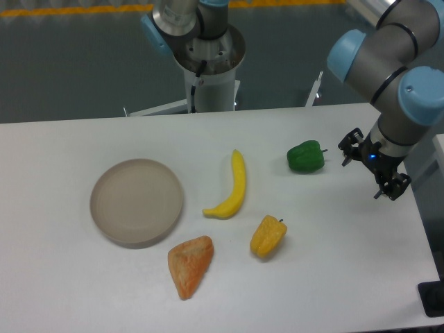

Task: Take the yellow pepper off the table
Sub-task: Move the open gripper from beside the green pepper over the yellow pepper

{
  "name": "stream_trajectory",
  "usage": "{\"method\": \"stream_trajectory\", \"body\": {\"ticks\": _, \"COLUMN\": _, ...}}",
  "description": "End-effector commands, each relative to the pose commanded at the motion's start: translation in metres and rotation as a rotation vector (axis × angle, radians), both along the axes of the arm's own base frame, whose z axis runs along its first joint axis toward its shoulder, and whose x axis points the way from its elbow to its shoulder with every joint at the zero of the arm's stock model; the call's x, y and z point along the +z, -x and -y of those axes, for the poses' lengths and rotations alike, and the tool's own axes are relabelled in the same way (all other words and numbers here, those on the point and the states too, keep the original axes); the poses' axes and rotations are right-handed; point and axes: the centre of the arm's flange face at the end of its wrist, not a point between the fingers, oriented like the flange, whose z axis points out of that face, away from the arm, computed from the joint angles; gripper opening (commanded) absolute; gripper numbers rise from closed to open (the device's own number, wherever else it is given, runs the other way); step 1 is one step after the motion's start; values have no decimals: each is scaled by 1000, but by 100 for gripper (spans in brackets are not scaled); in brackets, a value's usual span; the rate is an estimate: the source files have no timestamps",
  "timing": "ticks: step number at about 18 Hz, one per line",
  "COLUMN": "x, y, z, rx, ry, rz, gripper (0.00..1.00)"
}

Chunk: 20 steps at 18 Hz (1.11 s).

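The yellow pepper (268, 236) lies on its side on the white table (333, 277), front of centre, its short dark stem pointing up-right. My gripper (371, 171) hangs at the right side of the table, well to the right of and behind the pepper. Its dark fingers are spread apart and hold nothing. The gripper is closer to the green pepper than to the yellow one.
A green pepper (306, 156) sits just left of the gripper. A yellow banana (232, 187) lies at centre. An orange wedge-shaped food piece (190, 264) lies front centre. A round beige plate (137, 201) sits at left. The arm's base (207, 62) stands behind the table.
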Motion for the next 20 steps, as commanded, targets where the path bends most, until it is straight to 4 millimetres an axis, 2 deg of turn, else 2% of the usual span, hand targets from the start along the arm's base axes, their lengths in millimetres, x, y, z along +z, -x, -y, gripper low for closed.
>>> {"method": "stream_trajectory", "body": {"ticks": 8, "x": 0, "y": 1, "z": -1, "rx": 38, "ry": -1, "rz": -2, "gripper": 100}}
{"method": "stream_trajectory", "body": {"ticks": 12, "x": -2, "y": -2, "z": 5, "rx": 124, "ry": 4, "rz": 10, "gripper": 100}}
{"method": "stream_trajectory", "body": {"ticks": 15, "x": -19, "y": -18, "z": 13, "rx": 184, "ry": 8, "rz": 67, "gripper": 100}}
{"method": "stream_trajectory", "body": {"ticks": 17, "x": -20, "y": -30, "z": 15, "rx": 250, "ry": 12, "rz": 78, "gripper": 100}}
{"method": "stream_trajectory", "body": {"ticks": 18, "x": -20, "y": -35, "z": 13, "rx": 288, "ry": 0, "rz": 93, "gripper": 100}}
{"method": "stream_trajectory", "body": {"ticks": 20, "x": -26, "y": -64, "z": -10, "rx": 358, "ry": -7, "rz": 129, "gripper": 100}}
